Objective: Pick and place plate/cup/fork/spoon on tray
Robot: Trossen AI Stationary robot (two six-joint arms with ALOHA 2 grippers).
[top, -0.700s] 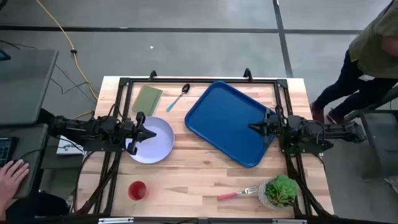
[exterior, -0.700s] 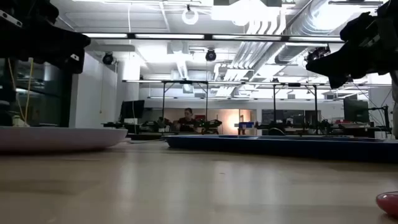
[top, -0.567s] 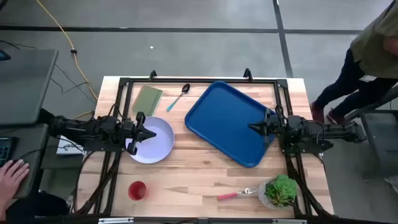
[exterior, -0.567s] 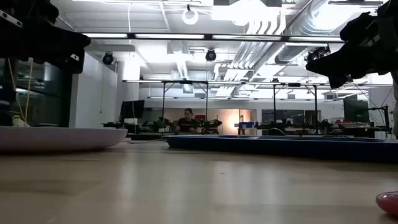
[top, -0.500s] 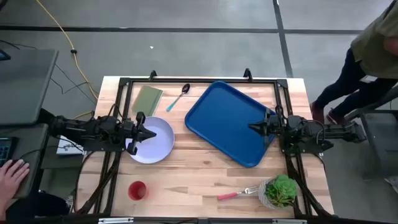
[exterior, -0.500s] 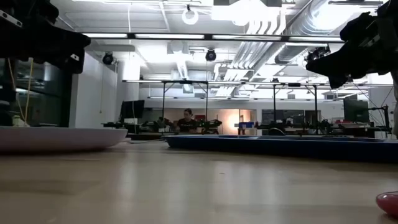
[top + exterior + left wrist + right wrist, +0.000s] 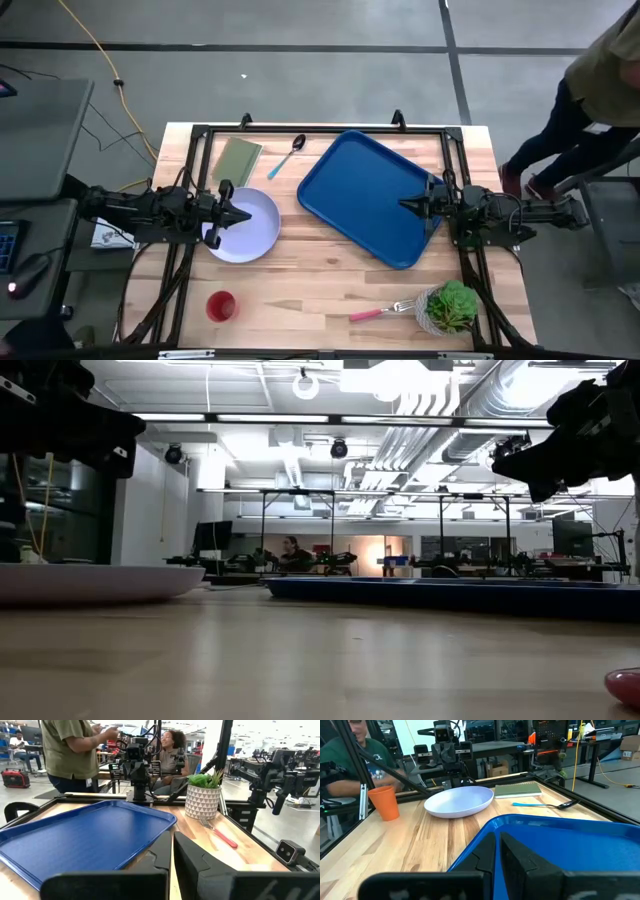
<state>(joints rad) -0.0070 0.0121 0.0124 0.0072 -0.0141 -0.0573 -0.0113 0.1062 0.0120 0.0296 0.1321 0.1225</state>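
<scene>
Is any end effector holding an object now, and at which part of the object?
Nothing is held. The left end effector is above the plate, and the right end effector is above the tray; both are shut and empty.

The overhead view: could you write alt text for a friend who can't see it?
Two dark robot arms face each other across a wooden table: the left hand over a pale plate, the right hand over an empty blue tray. A red cup, pink-handled fork, teal-handled spoon, green notebook and potted plant lie around them.
</scene>
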